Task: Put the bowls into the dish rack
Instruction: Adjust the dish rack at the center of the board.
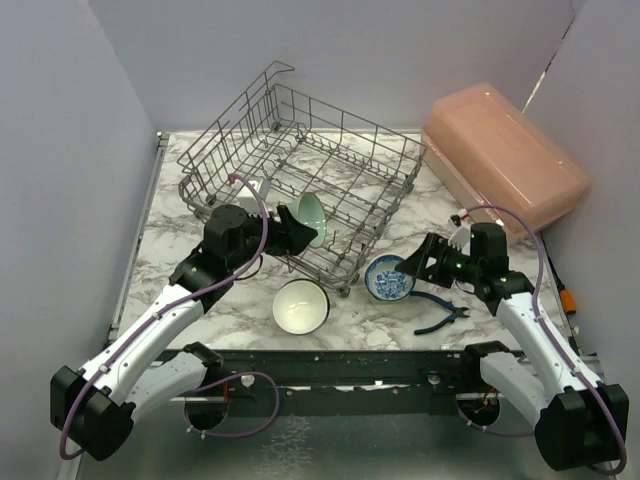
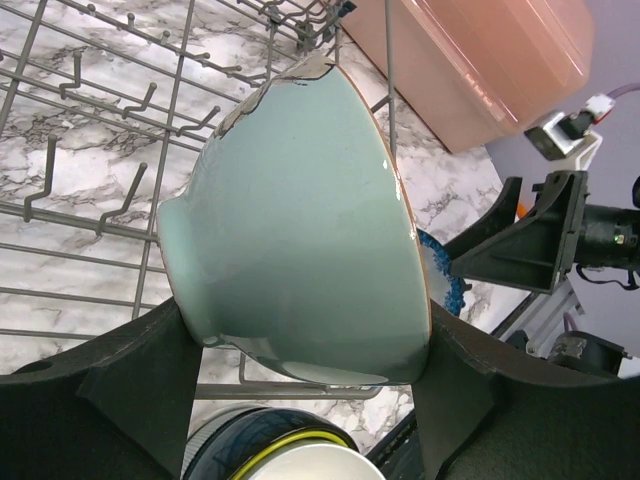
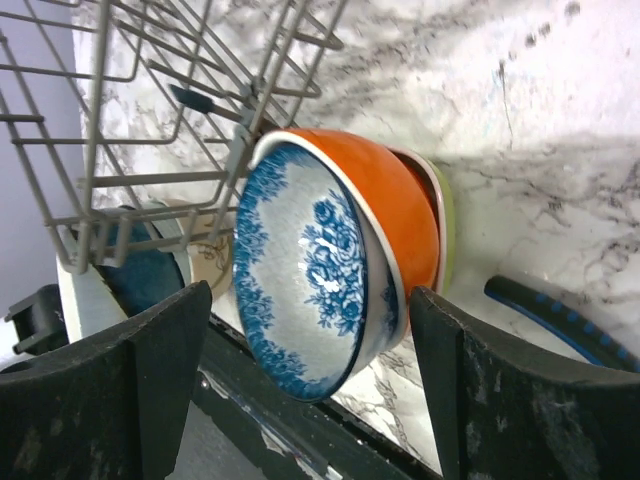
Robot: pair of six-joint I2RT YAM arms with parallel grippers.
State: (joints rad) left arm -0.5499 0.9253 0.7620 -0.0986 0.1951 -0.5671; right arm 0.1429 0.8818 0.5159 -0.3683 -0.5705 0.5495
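Top external view gives us the layout: the left fingers (image 1: 284, 232) are clamped on the mint green bowl (image 1: 312, 220), holding it on edge above the near rim of the dish rack (image 1: 300, 150), which stands on the desk (image 1: 350, 320) to the left of the pink box (image 1: 505, 160). A white-lined bowl (image 1: 300, 305) sits on the desk just in front of the rack. The right fingers (image 1: 418, 262) hover at the blue-patterned bowl (image 1: 388, 277), with pliers (image 1: 440, 318) lying near. Left wrist view shows why the grip is as it is: one finger bears on the foot and the other on the lip, so the bowl is tilted sideways. We judge that this suits sliding it down between the upright tines (image 2: 135, 190) below. Right wrist view shows the blue-patterned bowl nested in an orange bowl (image 3: 405, 210), with a lime green bowl (image 3: 447, 235) under both, the stack just beside the rack's corner. The right fingers stand spread on either side, apart from the stack and grasping nothing; we reckon they straddle it to take the top bowl.
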